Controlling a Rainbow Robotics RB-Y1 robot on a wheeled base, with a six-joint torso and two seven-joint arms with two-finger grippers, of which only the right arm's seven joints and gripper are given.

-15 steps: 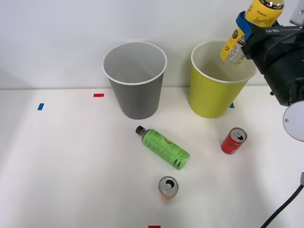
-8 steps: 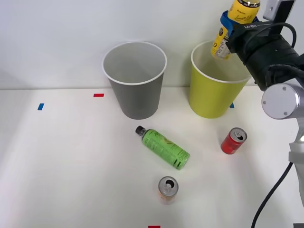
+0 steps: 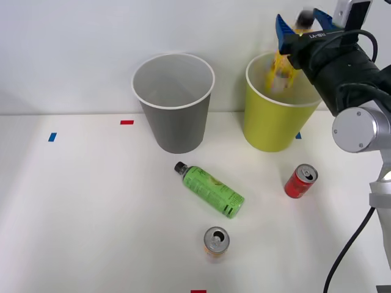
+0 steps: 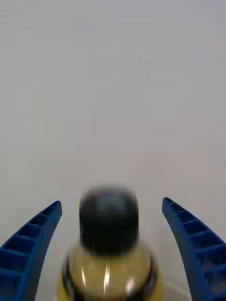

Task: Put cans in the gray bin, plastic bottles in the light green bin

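Right claw (image 3: 303,23) above the far rim of the light green bin (image 3: 269,125), fingers spread wide, gripping nothing. Yellow-label bottle (image 3: 278,70) free between and below them, blurred, its lower part already inside the bin's mouth. In the wrist view the bottle's black cap (image 4: 108,220) sits between the two blue fingers (image 4: 29,244), clear gaps either side, no contact.

Gray bin (image 3: 176,122) stands upright to the left of the light green bin, apart from it. On the white surface (image 3: 91,213): green-label bottle (image 3: 211,190) lying on its side in front of the gray bin, cap toward it; red can (image 3: 300,180) in front of the light green bin; orange-peach can (image 3: 215,242) nearest the robot, silver top facing up
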